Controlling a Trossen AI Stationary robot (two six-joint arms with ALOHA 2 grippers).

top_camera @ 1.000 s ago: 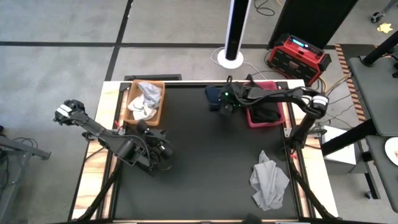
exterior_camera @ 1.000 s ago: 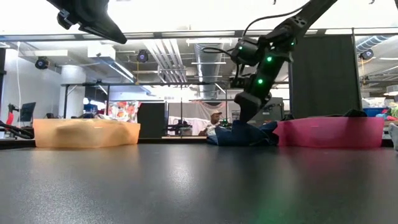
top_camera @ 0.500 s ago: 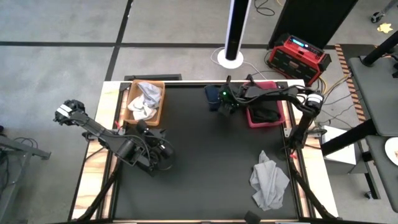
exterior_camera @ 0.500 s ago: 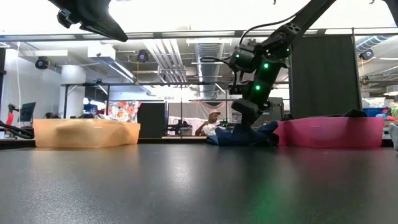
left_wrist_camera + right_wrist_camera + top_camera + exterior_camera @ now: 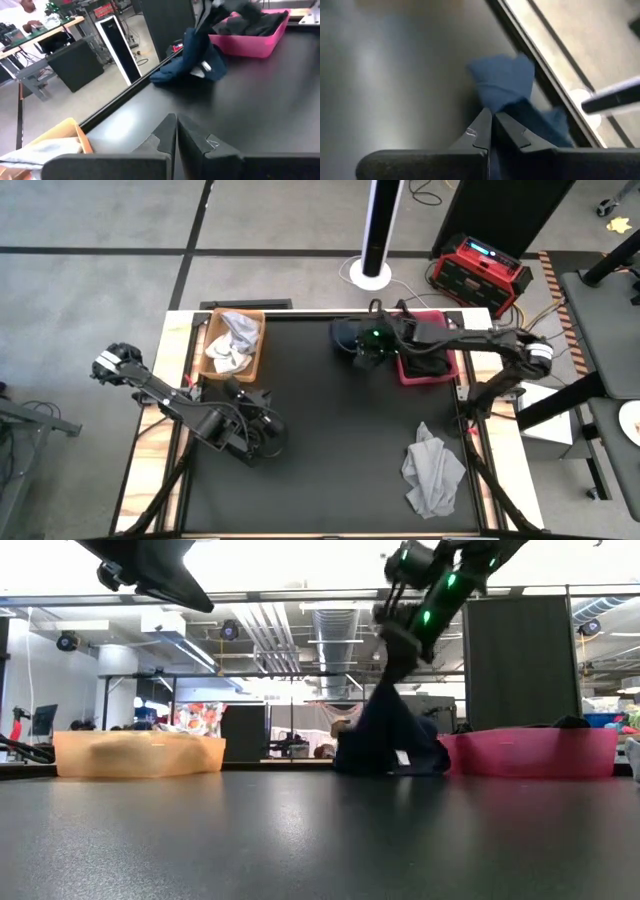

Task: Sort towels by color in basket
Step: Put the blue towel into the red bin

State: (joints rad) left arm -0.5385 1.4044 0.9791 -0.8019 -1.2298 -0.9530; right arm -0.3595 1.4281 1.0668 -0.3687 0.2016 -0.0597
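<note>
A navy blue towel (image 5: 385, 730) is pulled up into a peak at the table's far edge, just left of the pink basket (image 5: 408, 375). My right gripper (image 5: 392, 665) is shut on it from above. The pink basket holds black towels (image 5: 255, 20). The orange basket (image 5: 258, 355) at the far left holds white towels (image 5: 230, 345). A light grey towel (image 5: 432, 470) lies crumpled flat on the table near the right front. My left gripper (image 5: 176, 132) hovers shut and empty above the table's left half. My right gripper pinches the navy towel's raised top (image 5: 502, 102) between its two fingers, coming slanting down from above. Whether it has one layer or several I cannot tell. The towel hangs below the fingers, drawn into a tall cone, and its lower end (image 5: 390, 765) rests on the table.
The black tabletop (image 5: 330, 440) is bare in its middle. Beyond the far edge stand a white pole base (image 5: 370, 275) and a red box (image 5: 480, 270) on the floor.
My right gripper has taken hold of the navy towel and risen. The towel's top has come up with it, from a low heap to a tall peak, while its lower end has stayed on the table beside the pink basket.
</note>
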